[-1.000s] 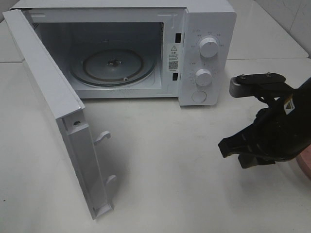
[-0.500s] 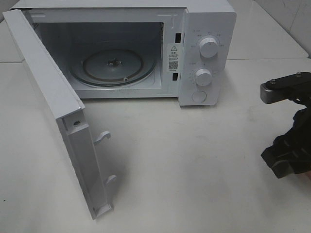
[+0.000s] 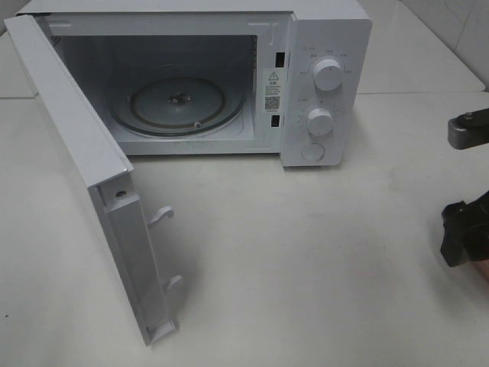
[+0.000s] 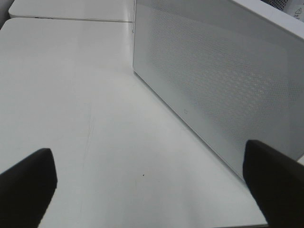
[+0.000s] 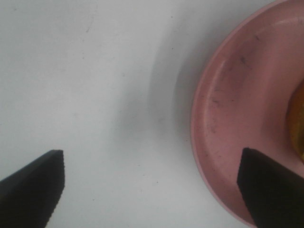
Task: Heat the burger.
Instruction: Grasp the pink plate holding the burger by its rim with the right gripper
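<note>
Right gripper [image 5: 152, 190]: jaws spread wide, nothing between them, only bare white table [image 3: 306, 252] and part of a plate's rim in the gap. Its two dark fingers [image 5: 33, 185] show just as tips at the frame corners. One finger hangs over bare table; the other is over the rim of a pink plate [image 5: 228, 123]. The plate lies flat on the table, partly in the gap and partly under that finger. Can't tell if that finger touches the plate.

Burger [image 5: 299, 118]: on the plate, on the side of the plate away from the gripper's gap. Only a thin golden sliver shows, the rest is cut off by the frame edge. Not gripped; apart from both fingers.

From the high camera the right gripper sits at the edge of the view, partly cut off, low over the table. The microwave [image 3: 336, 23] is well apart from it, ahead and off to its left. The microwave's door [image 3: 76, 145] is swung wide open, on the side far from this gripper. The glass turntable [image 3: 177, 103] inside is bare. The upper knob [image 3: 328, 75] and lower knob [image 3: 320, 120] are on the panel side nearer the right gripper.

Left gripper [image 4: 151, 185]: jaws wide apart, holding nothing, table below. The door's outer face is ahead of it, closer to one finger, not touching. This gripper doesn't show in the high view.
</note>
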{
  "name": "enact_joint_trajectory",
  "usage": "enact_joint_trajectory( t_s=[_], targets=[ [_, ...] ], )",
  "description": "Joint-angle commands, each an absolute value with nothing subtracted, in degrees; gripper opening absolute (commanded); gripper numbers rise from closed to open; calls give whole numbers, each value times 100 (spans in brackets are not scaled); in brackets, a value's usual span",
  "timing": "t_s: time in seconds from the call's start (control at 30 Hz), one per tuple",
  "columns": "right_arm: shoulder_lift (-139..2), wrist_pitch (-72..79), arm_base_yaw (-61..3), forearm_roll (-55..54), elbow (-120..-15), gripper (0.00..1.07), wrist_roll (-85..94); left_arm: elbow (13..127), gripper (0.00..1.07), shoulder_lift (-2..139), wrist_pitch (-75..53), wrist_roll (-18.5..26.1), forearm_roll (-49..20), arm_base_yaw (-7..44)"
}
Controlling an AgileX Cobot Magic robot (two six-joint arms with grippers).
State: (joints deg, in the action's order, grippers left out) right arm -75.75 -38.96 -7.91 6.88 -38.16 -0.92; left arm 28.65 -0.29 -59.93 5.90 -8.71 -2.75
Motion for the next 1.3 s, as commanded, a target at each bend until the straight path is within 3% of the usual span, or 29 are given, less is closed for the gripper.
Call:
enact_joint_trajectory(
  t_s=[0.03, 0.53, 1.3],
  targets=[
    [-7609, -3736, -504, 733, -3816, 95, -34, 2842, 100, -172, -5942, 590, -900, -298],
    [-8680, -2951, -6, 693, -3816, 93, -40, 2842, 100, -172, -5942, 590, -900, -298],
    [-10250, -2767, -6, 1049, -4526, 89, -246, 2842, 100, -172, -5942, 590, -900, -298]
  ],
)
